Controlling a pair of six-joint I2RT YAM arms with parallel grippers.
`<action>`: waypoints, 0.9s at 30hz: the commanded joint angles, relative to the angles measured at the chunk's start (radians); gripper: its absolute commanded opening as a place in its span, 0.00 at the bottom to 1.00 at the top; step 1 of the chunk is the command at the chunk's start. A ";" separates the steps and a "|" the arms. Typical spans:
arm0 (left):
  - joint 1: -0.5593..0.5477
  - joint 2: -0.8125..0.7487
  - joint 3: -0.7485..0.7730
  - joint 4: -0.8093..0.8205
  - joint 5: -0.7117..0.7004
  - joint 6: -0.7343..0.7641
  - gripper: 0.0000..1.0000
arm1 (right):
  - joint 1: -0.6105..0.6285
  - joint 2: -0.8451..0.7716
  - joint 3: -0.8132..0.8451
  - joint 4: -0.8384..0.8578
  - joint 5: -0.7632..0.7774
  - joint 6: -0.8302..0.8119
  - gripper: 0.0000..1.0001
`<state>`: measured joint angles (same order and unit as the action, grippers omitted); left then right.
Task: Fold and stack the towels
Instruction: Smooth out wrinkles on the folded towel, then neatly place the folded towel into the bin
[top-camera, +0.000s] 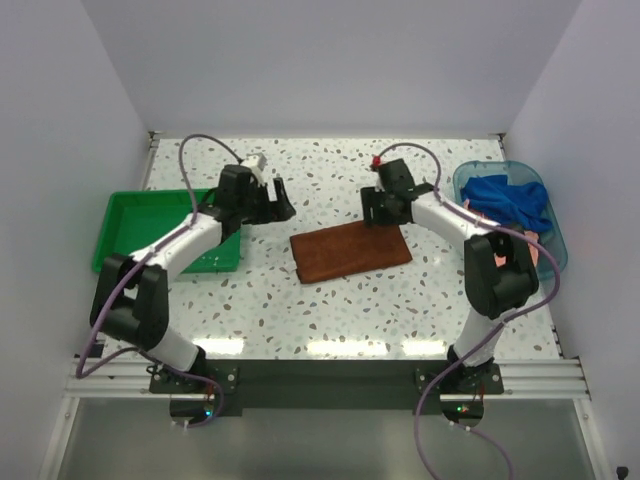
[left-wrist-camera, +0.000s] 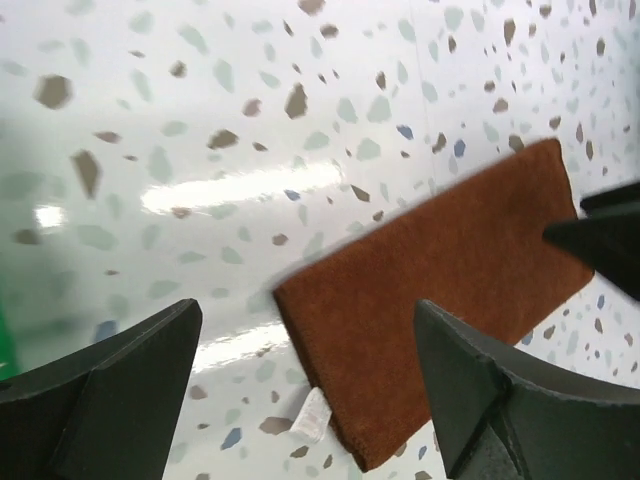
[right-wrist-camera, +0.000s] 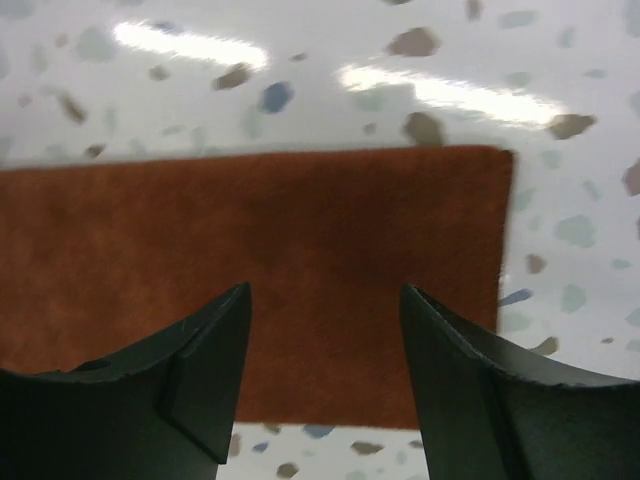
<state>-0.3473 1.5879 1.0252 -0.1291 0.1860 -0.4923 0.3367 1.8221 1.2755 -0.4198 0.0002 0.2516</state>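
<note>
You're seeing the rust-brown towel (top-camera: 350, 252) lying flat, seemingly folded and ready to start the stack. The left gripper (top-camera: 278, 208) is hovering just left of it and the right gripper (top-camera: 385, 215) over its far edge, the 2 gaping and holding nothing. Further right, a blue towel (top-camera: 510, 198) is waiting in the clear tub (top-camera: 500, 166); further left, the green tray (top-camera: 125, 215) is sitting. The speckled table (top-camera: 330, 320) is gleaming between white walls (top-camera: 330, 60).

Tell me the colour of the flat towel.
Plain rust-brown; the towel shows best in the right wrist view.
</note>
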 joint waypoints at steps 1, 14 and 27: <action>0.048 -0.121 0.027 -0.073 -0.091 0.072 0.92 | 0.181 -0.116 0.018 -0.094 0.078 -0.043 0.65; 0.082 -0.220 -0.099 -0.098 -0.255 0.139 0.89 | 0.611 0.069 0.192 -0.162 0.198 0.009 0.62; 0.094 -0.203 -0.094 -0.107 -0.267 0.147 0.88 | 0.653 0.244 0.272 -0.129 0.187 -0.012 0.39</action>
<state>-0.2619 1.3853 0.9215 -0.2577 -0.0742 -0.3553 0.9783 2.0411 1.5169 -0.5663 0.1822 0.2462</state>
